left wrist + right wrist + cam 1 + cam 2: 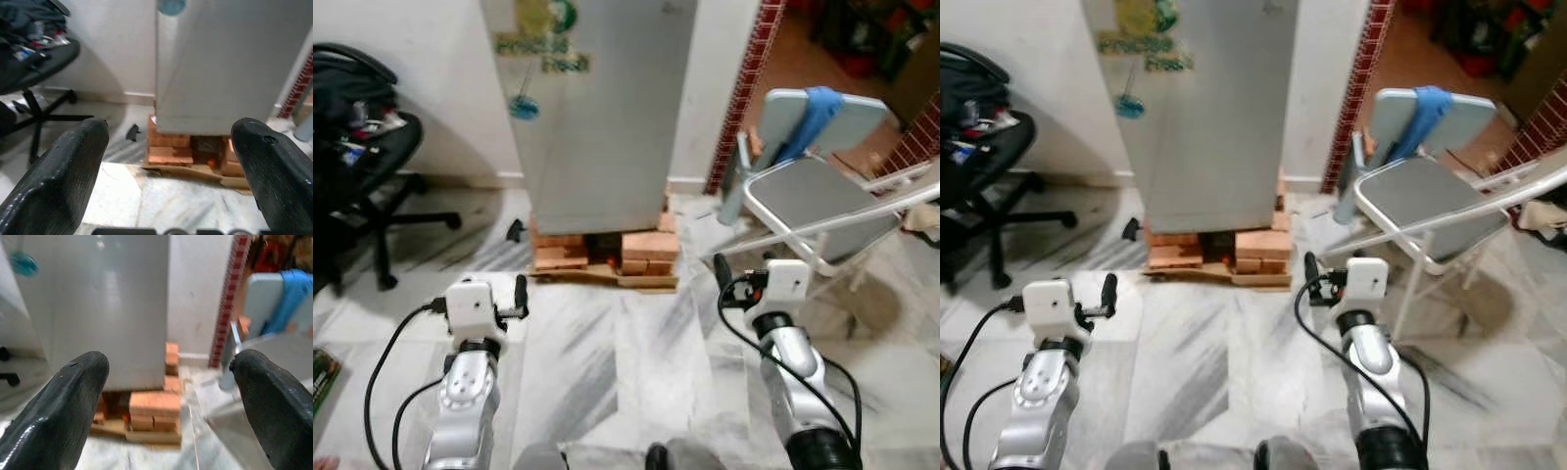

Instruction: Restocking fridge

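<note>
Fridge (597, 108): grey, door closed, standing far ahead on bricks (641, 250) against the wall
Left tool (171, 171): fingers spread apart, empty, held above the marble floor (607, 343)
Right tool (171, 401): fingers spread apart, empty
Right side: folding chair (813, 186)
Far left: office chair (362, 147)

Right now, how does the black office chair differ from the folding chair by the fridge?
The black office chair stands to the left of the fridge on a star base with a padded dark seat piled with clutter. The folding chair stands to the right on a pale metal frame, its grey seat bare, with a blue cloth draped over its backrest. Both rest on the marble floor.
</note>
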`<state>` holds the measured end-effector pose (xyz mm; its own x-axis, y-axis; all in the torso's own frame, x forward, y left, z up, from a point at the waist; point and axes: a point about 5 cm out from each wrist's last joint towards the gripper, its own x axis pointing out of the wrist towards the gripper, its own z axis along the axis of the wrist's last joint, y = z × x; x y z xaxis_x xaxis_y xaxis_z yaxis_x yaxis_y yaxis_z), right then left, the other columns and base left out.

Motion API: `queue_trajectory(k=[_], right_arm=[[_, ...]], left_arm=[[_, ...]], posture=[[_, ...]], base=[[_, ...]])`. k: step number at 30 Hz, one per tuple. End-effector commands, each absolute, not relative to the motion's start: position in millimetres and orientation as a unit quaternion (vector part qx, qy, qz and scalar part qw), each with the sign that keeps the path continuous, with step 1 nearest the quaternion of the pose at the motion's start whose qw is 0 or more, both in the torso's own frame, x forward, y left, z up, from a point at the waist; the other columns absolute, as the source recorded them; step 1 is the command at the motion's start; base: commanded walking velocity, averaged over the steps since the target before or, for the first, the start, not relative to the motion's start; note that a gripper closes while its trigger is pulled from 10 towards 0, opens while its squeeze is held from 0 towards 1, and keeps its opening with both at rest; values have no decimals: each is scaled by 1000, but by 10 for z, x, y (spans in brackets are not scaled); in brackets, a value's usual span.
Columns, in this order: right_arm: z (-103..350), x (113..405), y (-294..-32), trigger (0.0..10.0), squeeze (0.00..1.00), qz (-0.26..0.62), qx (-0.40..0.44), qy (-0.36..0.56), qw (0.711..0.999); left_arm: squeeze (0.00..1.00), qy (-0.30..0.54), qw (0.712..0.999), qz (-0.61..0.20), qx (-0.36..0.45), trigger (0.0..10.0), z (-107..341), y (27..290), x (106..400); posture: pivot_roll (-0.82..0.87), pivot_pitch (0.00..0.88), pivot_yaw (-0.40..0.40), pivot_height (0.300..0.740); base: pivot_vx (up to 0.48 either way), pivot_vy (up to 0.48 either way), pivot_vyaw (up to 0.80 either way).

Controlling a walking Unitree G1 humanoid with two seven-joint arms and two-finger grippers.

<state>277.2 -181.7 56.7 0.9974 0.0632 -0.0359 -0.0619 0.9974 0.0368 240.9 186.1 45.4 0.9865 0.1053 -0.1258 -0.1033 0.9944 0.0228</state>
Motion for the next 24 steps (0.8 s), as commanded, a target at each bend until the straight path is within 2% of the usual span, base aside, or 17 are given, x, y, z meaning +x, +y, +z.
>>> queue_trajectory(k=[1, 6, 14, 16, 21, 24], right_arm=[[567, 2787, -1767, 10000, 0, 37, 26, 21, 999], [607, 2805, -1750, 10000, 0, 40, 14, 17, 999], [685, 2892, -1720, 10000, 0, 32, 16, 7, 999], [681, 2897, -1717, 10000, 0, 31, 16, 8, 999], [643, 2880, -1717, 10000, 0, 30, 19, 16, 999], [626, 2878, -1716, 10000, 0, 30, 24, 20, 999]], left_arm=[[0, 57, 997, 54, 20, 10000, 482, 1909, 2404], [0, 14, 998, 45, 50, 10000, 616, 1928, 2458], [0, 8, 999, 19, 48, 10000, 642, 1875, 2502], [0, 8, 999, 18, 47, 10000, 643, 1867, 2504], [0, 6, 999, 16, 42, 10000, 641, 1858, 2505], [0, 7, 999, 13, 42, 10000, 635, 1850, 2500]], posture=[[59, 62, -26, 740], [58, 66, -21, 740], [59, 70, -17, 740], [60, 71, -16, 740], [62, 73, -19, 740], [63, 74, -20, 740]], base=[[0, 480, 0], [0, 480, 0], [0, 459, 0], [0, 420, -488], [298, 375, -800], [405, 187, 0]])
